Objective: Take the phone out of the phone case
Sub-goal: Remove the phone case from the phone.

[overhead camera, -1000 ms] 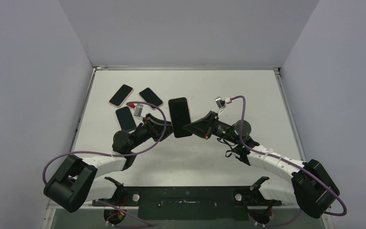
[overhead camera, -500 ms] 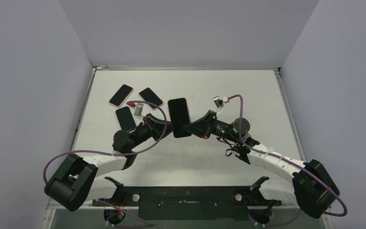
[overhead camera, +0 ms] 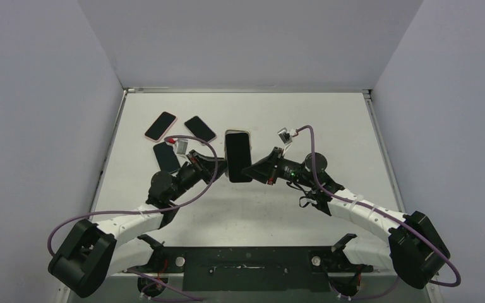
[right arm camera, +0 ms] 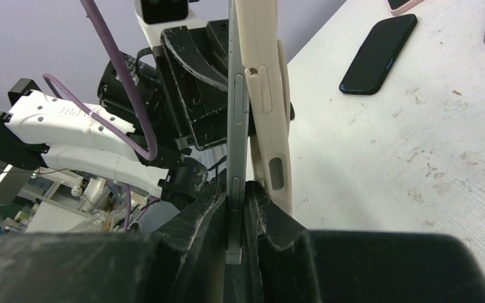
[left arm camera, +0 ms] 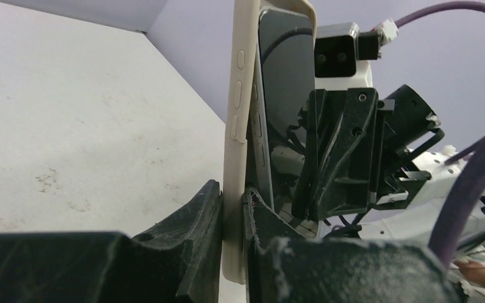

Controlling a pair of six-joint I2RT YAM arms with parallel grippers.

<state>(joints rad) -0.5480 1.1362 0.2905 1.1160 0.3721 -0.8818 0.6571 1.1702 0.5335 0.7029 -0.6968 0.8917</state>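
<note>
My left gripper (left arm camera: 232,197) is clamped on the edge of the cream phone case (left arm camera: 239,95), one finger on each side of its rim. My right gripper (right arm camera: 236,189) is pinched shut on the grey metal edge of the phone (right arm camera: 236,95) itself. Between the two of us the pair is held up off the surface (overhead camera: 303,120), roughly at the middle of the overhead view, with the dark screen facing up toward that camera.

From my right wrist, the case sits just beside the phone at 3 o'clock. It bows away from the phone at the end near my fingers and closes back against it toward 12 o'clock. From my left wrist the picture agrees: the top corner of the phone sits tucked under the curled lip of the case, while lower down a gap shows between the two (how far the far edge has come free I cannot tell).

On the surface, at about 10 o'clock from the held phone in the overhead view, lie three other phones: a pink-rimmed phone (overhead camera: 160,125), a second phone (overhead camera: 200,129) near it at its 3 o'clock, and a dark phone (overhead camera: 166,156) closer to my left arm. None of them touches another.
</note>
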